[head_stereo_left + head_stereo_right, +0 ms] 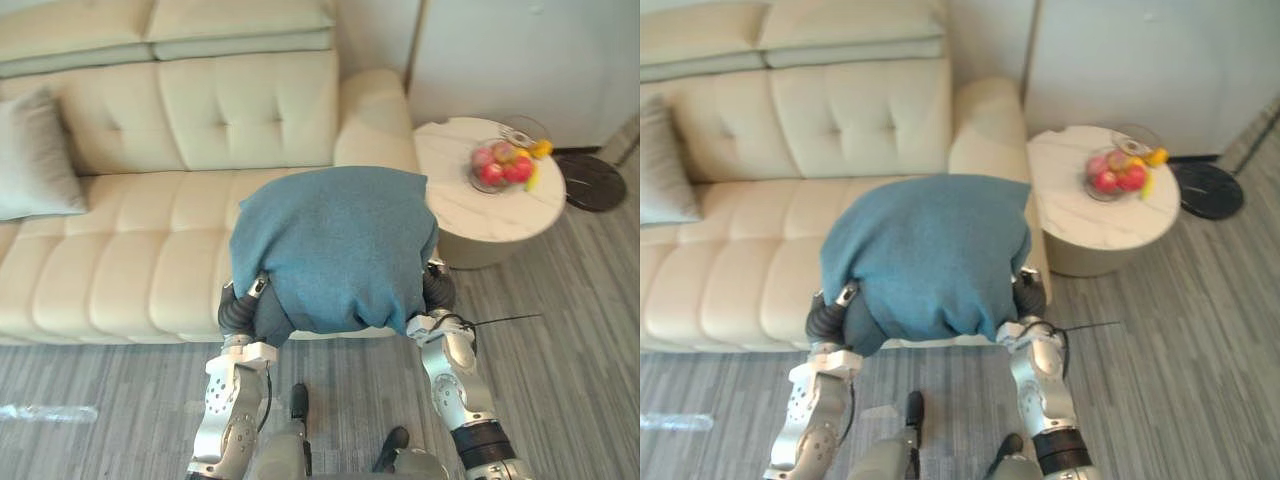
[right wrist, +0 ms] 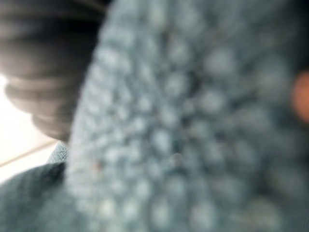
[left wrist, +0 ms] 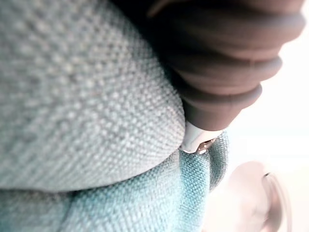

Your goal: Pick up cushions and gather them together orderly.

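Hanging between the two hands, the blue cushion [image 1: 335, 245] is up in the air over the front edge of the cream sofa [image 1: 150, 260], toward the end with the armrest. The left hand [image 1: 237, 313] is against the cushion's lower left corner and the right hand [image 1: 438, 288] against its right side, just below the middle. Of each hand, only the dark ribbed cover and a bit of silvery fingertip show at the edge of the fabric. The rest is buried under or behind the cushion, but both hands are closed on the cloth.

Both wrist views look at blue weave from very close, with the ribbed cover at one corner. The cushion hides a good part of the sofa seat and its front edge.

A grey cushion [image 1: 35, 155] leans against the backrest at the far left of the sofa, well apart from the blue one and partly cut off by the view's edge. Beside the armrest stands a round white side table [image 1: 480, 215] with a glass fruit bowl [image 1: 505, 165] on it.
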